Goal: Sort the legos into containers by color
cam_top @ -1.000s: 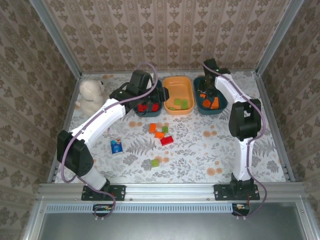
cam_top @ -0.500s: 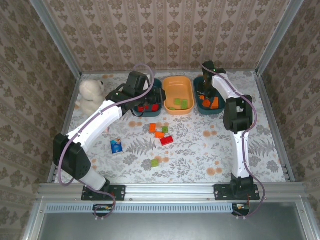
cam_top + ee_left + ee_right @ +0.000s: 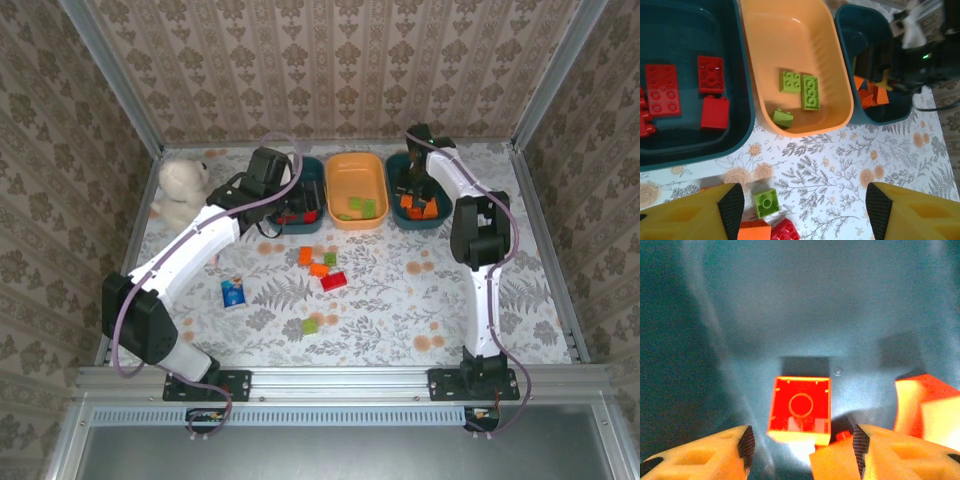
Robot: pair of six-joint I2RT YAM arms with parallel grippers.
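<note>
My left gripper [image 3: 805, 212] hangs open and empty over the table, just in front of the tubs. The left teal tub [image 3: 742, 75] holds red bricks [image 3: 711, 74]. Light green bricks [image 3: 810, 91] lie in the orange tub [image 3: 840, 75]. My right gripper [image 3: 803, 445] is open inside the right teal tub [image 3: 440, 222], low over an upturned orange brick [image 3: 800, 410] that rests on the tub floor. Loose bricks lie mid-table: orange [image 3: 305, 255], green [image 3: 330, 258], red [image 3: 334, 281] and another green [image 3: 311, 326]. In the top view my left gripper [image 3: 280, 190] covers part of the left tub.
A white teddy bear [image 3: 180, 190] sits at the back left. A small blue-and-white carton [image 3: 233, 292] lies left of the loose bricks. Patterned walls and metal rails enclose the table. More orange bricks [image 3: 927, 407] lie beside my right gripper.
The left arm has drawn back a little to the left over the left tub. The right gripper has shifted slightly inside the right tub.
</note>
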